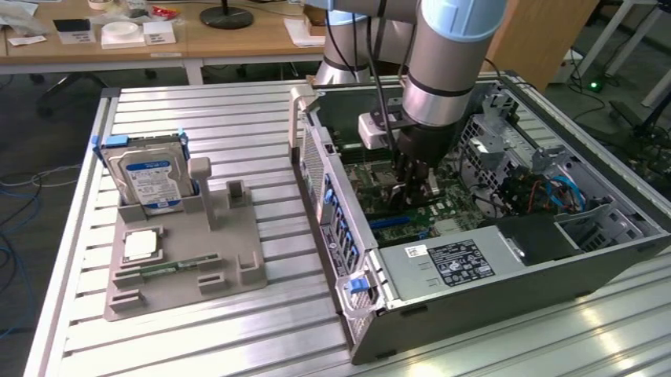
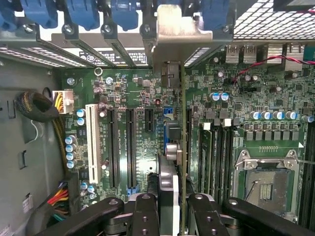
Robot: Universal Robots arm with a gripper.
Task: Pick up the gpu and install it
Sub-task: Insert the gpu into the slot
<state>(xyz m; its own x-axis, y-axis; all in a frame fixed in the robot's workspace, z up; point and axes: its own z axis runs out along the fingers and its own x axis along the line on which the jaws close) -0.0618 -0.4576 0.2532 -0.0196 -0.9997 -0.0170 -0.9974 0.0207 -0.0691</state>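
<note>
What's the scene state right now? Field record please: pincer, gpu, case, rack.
pincer: shut on the gpu, lowered inside the open grey computer case
gpu: thin flat card with a green circuit board face and pale metal bracket, held edge-on over the green motherboard, bracket end at the case's rear slot openings
seated: cannot tell
rack: grey parts stand on the slatted metal table, at the exterior view's left
on rack: silver hard drive with blue-white label, upright
</note>
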